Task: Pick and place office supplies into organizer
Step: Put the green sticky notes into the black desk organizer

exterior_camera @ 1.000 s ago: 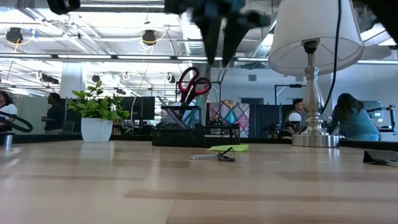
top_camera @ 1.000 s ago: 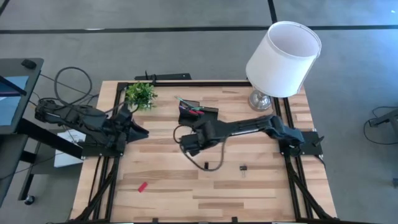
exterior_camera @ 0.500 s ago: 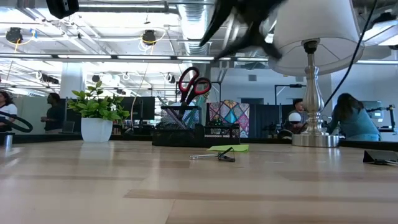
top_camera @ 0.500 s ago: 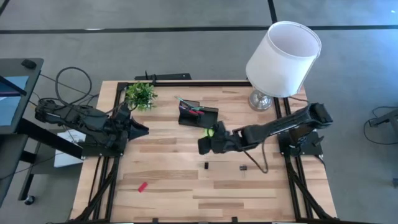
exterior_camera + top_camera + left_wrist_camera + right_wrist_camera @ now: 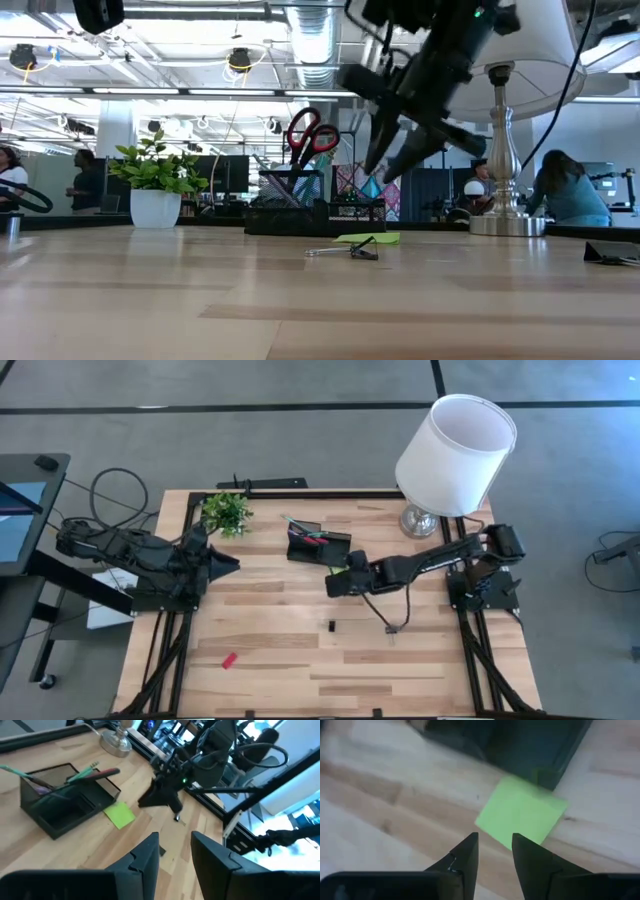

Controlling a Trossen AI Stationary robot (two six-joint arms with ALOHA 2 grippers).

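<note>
The black organizer [image 5: 320,545] stands at the table's far middle, with pens [image 5: 92,770] and red-handled scissors [image 5: 312,130] in its taller compartment. A lime-green sticky-note pad [image 5: 520,815] lies flat on the table just in front of it. My right gripper [image 5: 495,850] hovers open above the pad's near side, slanting down, with nothing between its fingers. A small black clip [image 5: 331,626] and a red eraser [image 5: 229,659] lie nearer the front. My left gripper [image 5: 230,565] waits open at the table's left edge.
A potted plant [image 5: 226,512] stands at the far left and a white-shaded lamp [image 5: 455,455] at the far right. The right arm's cable [image 5: 395,622] hangs over a second small clip. Bare wood lies across the table's near half.
My right gripper has swung from the table's middle toward the right and the far edge, coming down to just above the sticky-note pad beside the organizer and tipping to a slant. The things on the table have stayed where they were.
</note>
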